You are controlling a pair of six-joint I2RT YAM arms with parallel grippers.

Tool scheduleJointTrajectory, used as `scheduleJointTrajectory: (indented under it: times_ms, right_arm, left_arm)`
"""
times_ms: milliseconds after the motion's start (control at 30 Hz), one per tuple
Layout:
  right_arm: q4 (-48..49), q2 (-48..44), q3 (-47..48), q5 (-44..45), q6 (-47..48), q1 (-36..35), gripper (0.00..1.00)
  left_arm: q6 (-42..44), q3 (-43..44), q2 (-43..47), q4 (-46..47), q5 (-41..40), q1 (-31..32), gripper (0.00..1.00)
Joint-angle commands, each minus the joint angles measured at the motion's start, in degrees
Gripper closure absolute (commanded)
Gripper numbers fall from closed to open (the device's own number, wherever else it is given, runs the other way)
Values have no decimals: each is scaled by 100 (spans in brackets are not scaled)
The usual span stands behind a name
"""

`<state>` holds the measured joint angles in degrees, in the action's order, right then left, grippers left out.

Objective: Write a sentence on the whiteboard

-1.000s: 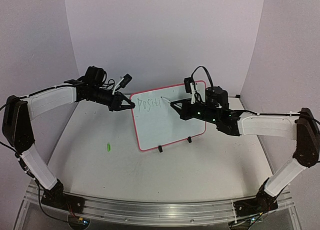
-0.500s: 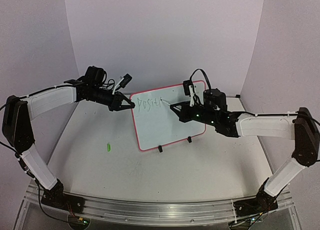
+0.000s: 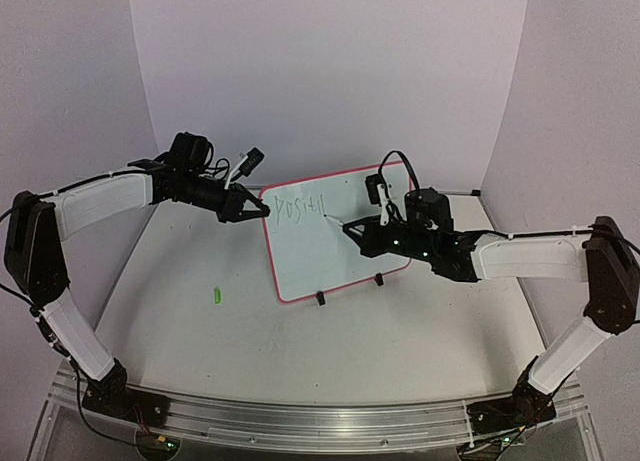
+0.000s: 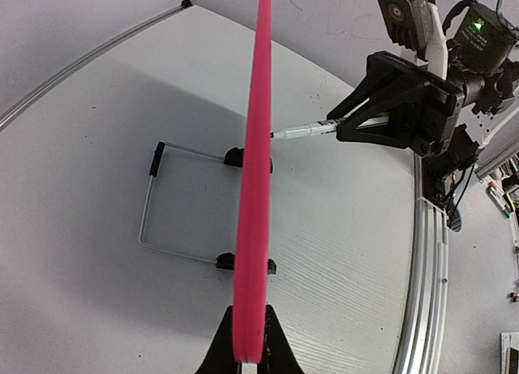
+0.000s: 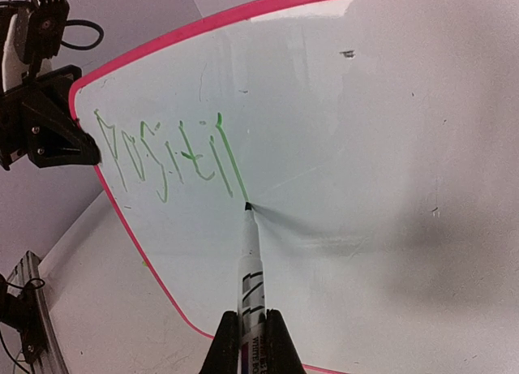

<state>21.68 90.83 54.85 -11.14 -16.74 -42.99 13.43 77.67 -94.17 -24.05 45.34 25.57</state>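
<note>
Left gripper [image 3: 262,209] is pinched shut on the upper left rim of the whiteboard [image 3: 335,266], which stands mid-table, and so braces it. To write the next letter cleanly, I judge that this brace should stay firm while the marker [image 5: 250,264] presses only lightly, in line with the green sentence [image 5: 162,159], which reads roughly "POSITI" plus one slanting stroke. Right gripper [image 5: 250,329] is clamped on the marker's barrel, its tip touching the board at that stroke's foot.

place: robot lab | evidence: white booth walls [image 3: 330,71], aluminium rail [image 3: 300,421]
</note>
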Motion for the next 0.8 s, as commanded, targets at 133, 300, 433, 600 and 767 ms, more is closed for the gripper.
scheduleJointTrajectory:
  times_ms: [133, 300, 433, 600, 767]
  right_arm:
    - [-94, -201, 388, 487, 153, 28, 100]
    - [-141, -229, 496, 545, 239, 28, 100]
    - [-180, -233, 564, 569, 284, 25, 100]
    - [-190, -232, 600, 596, 324, 27, 100]
    - [-188, -234, 654, 593, 355, 28, 100]
  left_arm:
    - [210, 91, -15, -296, -210, 177, 100]
    - [209, 92, -13, -293, -210, 177, 100]
    - [210, 90, -18, -293, -210, 177, 100]
    - [210, 91, -17, -301, -210, 177, 100]
    - [210, 90, -25, -302, -210, 177, 100]
